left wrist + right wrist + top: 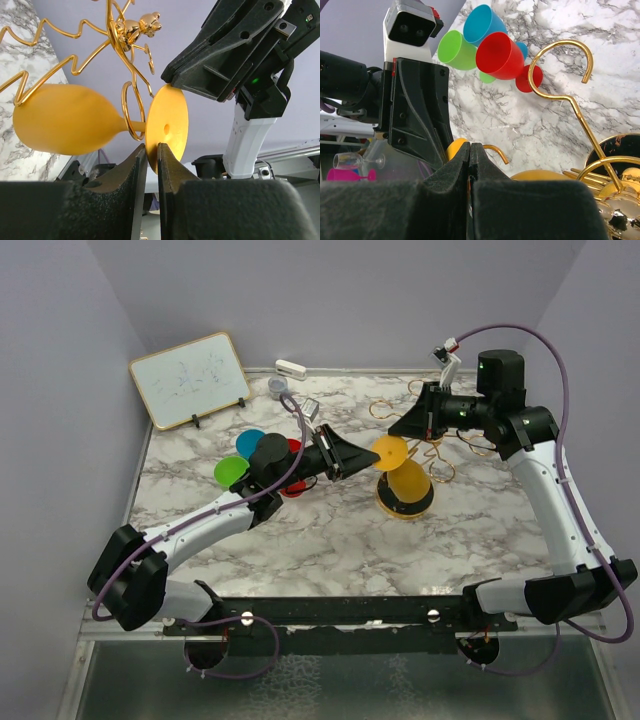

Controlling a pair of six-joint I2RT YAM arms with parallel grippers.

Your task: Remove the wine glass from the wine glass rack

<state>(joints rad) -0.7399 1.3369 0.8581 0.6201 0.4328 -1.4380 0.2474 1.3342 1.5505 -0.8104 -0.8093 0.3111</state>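
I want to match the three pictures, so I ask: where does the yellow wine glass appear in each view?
Top view: the wine glass is right of the middle, between the two arm tips.
Left wrist: the wine glass fills the left and the middle, its round foot towards the camera.
Right wrist: only parts of the wine glass show, low and right of the middle.
Shared landmark: the gold rack.

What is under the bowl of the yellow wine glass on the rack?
Under the wine glass is the round black base of the wine glass rack. Only its edge with the gold rim shows; the bowl covers the rest.
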